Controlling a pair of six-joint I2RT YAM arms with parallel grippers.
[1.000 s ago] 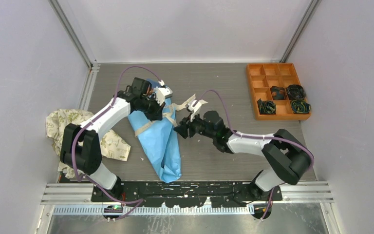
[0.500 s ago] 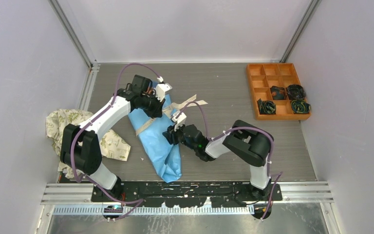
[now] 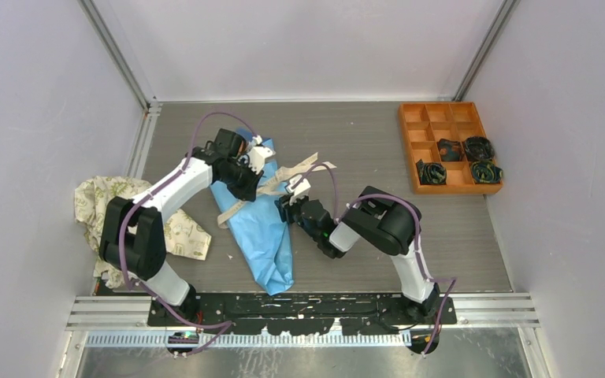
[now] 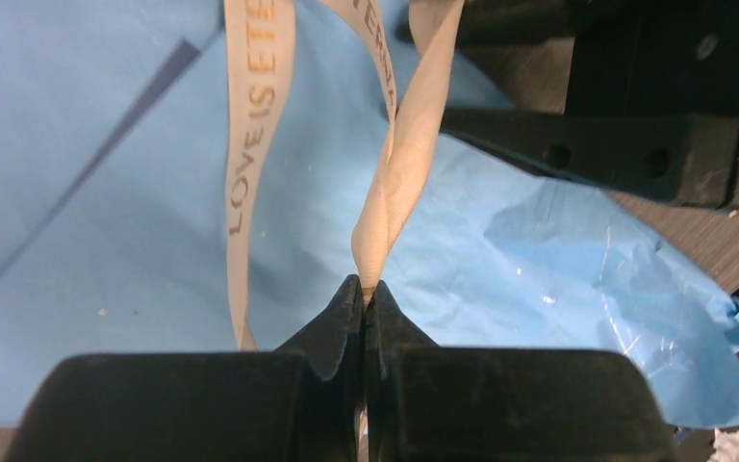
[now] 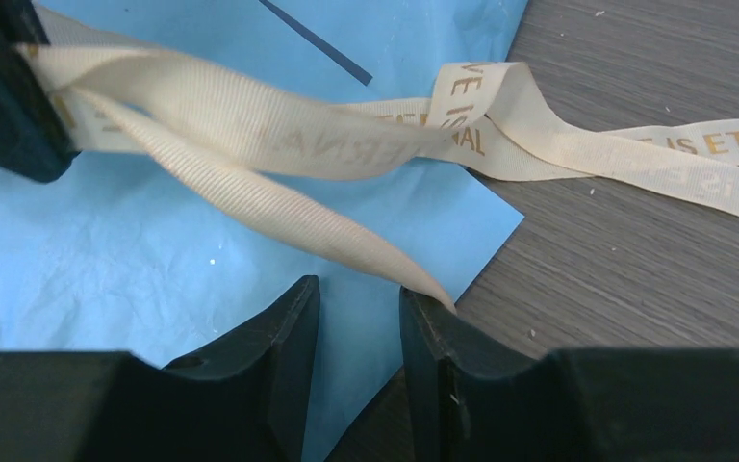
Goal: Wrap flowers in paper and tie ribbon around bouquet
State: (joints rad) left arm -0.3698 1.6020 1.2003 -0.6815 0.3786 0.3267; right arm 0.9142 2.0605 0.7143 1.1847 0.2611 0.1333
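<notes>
Left wrist cam: my left fingers (image 4: 364, 294) are closed tight on the ribbon (image 4: 250, 144), pinching a twisted strand right at the tips. The gold lettering on the band only reads in the two wrist views, not from above.

Right wrist cam: my right fingers (image 5: 306, 313) stand partly apart with nothing clamped, and blue paper (image 5: 154, 250) shows through the gap. One ribbon strand slopes down and touches the tip of one finger. Another length lies flat on the tabletop (image 5: 635, 269), just off the paper's corner.

Top cam gives the layout the wrists don't. The bouquet (image 3: 264, 232) lies left of the tabletop's middle, narrow end toward the near edge. Its wide end points to the far edge, under my left wrist, so the blooms are hidden. The ribbon crosses the cone slantwise, from its left side to a tail on the tabletop at its right. Both sets of fingers sit close together over the cone's far half.

Room: grey tabletop shows between the bouquet and the orange tray (image 3: 413, 118) at the far right corner. The tray's nearer compartments hold dark coils (image 3: 465, 161). A cream cloth (image 3: 98, 201) sits at the left edge, reaching near the bouquet under my left arm.
</notes>
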